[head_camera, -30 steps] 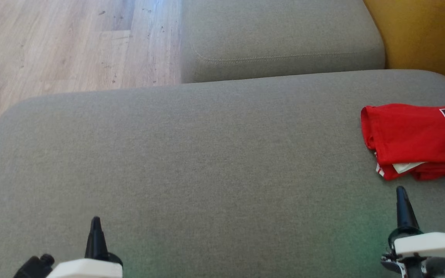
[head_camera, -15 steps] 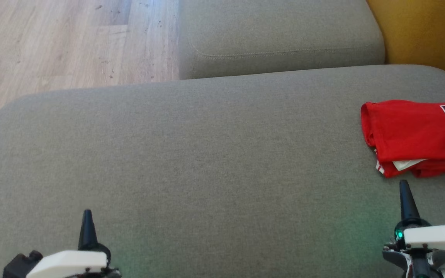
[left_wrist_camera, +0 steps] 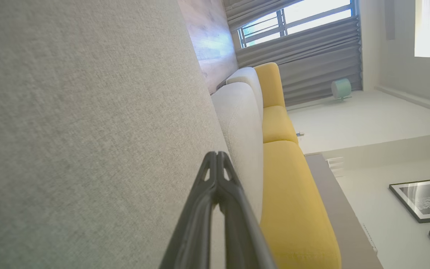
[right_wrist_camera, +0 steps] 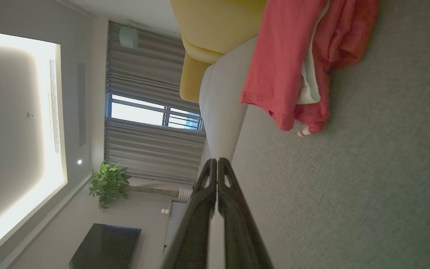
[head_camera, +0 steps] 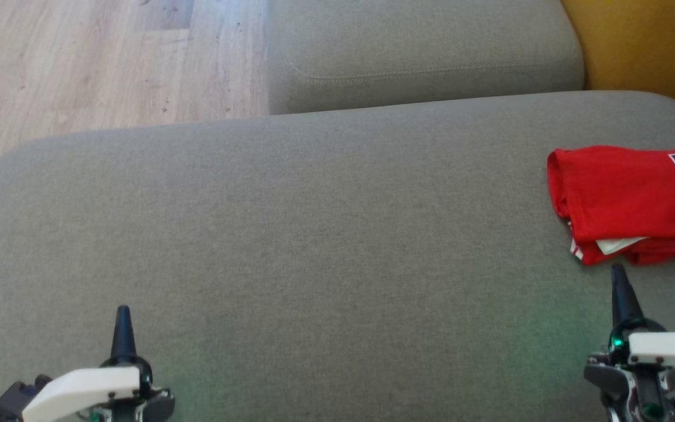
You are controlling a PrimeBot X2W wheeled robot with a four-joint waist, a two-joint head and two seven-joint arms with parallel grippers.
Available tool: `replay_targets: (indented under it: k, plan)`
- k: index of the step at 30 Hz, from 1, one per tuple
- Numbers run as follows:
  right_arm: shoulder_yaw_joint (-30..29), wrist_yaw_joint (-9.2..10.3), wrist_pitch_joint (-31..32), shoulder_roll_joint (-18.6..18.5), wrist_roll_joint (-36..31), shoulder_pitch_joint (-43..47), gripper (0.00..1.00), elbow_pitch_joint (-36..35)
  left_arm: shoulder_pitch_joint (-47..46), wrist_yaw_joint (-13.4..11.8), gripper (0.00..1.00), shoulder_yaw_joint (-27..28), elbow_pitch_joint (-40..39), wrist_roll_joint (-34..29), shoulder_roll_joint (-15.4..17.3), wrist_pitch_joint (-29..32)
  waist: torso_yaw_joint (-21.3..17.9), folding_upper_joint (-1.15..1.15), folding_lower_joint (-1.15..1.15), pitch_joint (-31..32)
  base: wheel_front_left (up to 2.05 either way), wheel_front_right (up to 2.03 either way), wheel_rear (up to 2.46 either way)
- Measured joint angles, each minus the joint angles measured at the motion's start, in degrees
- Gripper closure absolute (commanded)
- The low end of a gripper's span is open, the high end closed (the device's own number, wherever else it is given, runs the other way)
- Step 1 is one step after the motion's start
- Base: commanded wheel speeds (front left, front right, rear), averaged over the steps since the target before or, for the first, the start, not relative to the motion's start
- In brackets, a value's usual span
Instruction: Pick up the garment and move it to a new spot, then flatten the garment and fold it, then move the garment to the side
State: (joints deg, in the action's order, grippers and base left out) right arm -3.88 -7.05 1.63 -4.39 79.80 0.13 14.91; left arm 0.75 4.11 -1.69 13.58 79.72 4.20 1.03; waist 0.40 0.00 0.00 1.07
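Note:
The garment (head_camera: 630,196) is a red jersey with dark numerals, lying folded at the right side of the grey cushion (head_camera: 314,246); the picture's right edge cuts it off. In the right wrist view the garment (right_wrist_camera: 293,63) has a white inner layer showing at its fold. My right gripper (head_camera: 617,275) is shut and empty, its tip just short of the jersey's near edge; its closed tips (right_wrist_camera: 217,164) meet over the cushion. My left gripper (head_camera: 122,316) is shut and empty at the lower left, far from the jersey, with its tips (left_wrist_camera: 216,157) pressed together.
A second grey cushion (head_camera: 425,53) sits behind the main one. Wood floor (head_camera: 79,64) lies at the upper left, beyond the cushion's rounded edge. Yellow upholstery (head_camera: 648,47) rises at the upper right. The broad middle of the main cushion is bare fabric.
The whole head picture has shifted, so the camera moved. Both grippers sit slightly higher in the picture, and the left one has drifted left. The jersey lies as before.

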Motion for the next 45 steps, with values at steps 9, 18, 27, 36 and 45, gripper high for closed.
replay_targets:
  k: [9, 18, 27, 36, 45]
  plan:
    - [-0.8, 0.00, 1.5, 0.1, 5.6, -0.9, 1.00, 0.4, -1.1, 1.1, 1.00, 1.8, 0.9, 6.1, 0.0, 1.5, -0.2, 0.00, -0.01, -0.6, 0.00, 0.00, 0.00]
    - [-2.1, 0.00, 3.0, 0.3, 11.4, -3.0, 1.00, 0.7, -3.1, 2.5, 1.00, 3.5, 1.5, 12.2, -0.1, 3.0, -0.4, 0.00, -0.01, -1.1, 0.00, 0.00, 0.00]
    - [-2.4, 0.00, 3.5, 0.5, 13.1, -3.2, 1.00, 0.8, -3.3, 3.0, 1.00, 3.8, 2.0, 14.1, -0.3, 3.5, -0.4, 0.00, 0.00, -1.3, 0.00, 0.00, 0.00]
    - [-2.4, 0.00, 3.5, 0.7, 13.1, -3.2, 1.00, 0.8, -4.0, 3.0, 1.00, 3.9, 2.0, 14.1, -0.4, 3.5, -0.4, 0.00, -0.01, -1.3, 0.00, 0.00, 0.00]
    - [-2.5, 0.00, 3.7, 0.8, 13.1, -3.2, 1.00, 0.8, -4.0, 3.0, 1.00, 4.1, 2.0, 14.1, -0.6, 4.0, -0.4, 0.00, 0.00, -1.3, 0.00, 0.00, 0.00]
